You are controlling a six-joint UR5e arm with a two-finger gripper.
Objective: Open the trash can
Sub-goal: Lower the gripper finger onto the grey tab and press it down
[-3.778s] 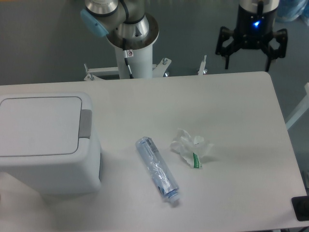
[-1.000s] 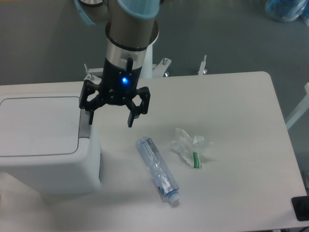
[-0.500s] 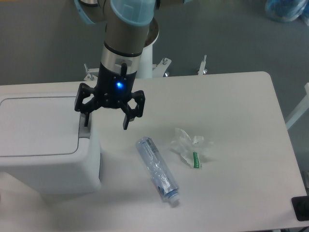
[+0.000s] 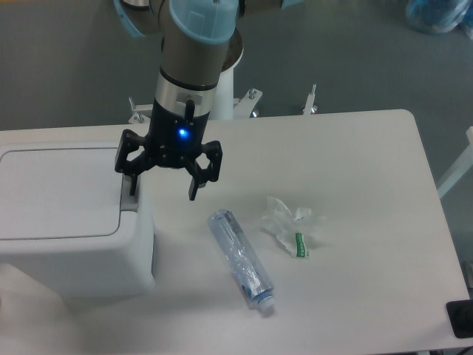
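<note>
Black gripper [image 4: 163,188] | jaws wide, holding nothing | above trash can [image 4: 66,222] tab edge

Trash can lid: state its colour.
White, matching the boxy plastic trash can; its flat lid shows clearly in the fixed camera.

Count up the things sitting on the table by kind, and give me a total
Trash can: 1
Plastic bottle: 1
Crumpled wrapper: 1
Total: 3
</note>
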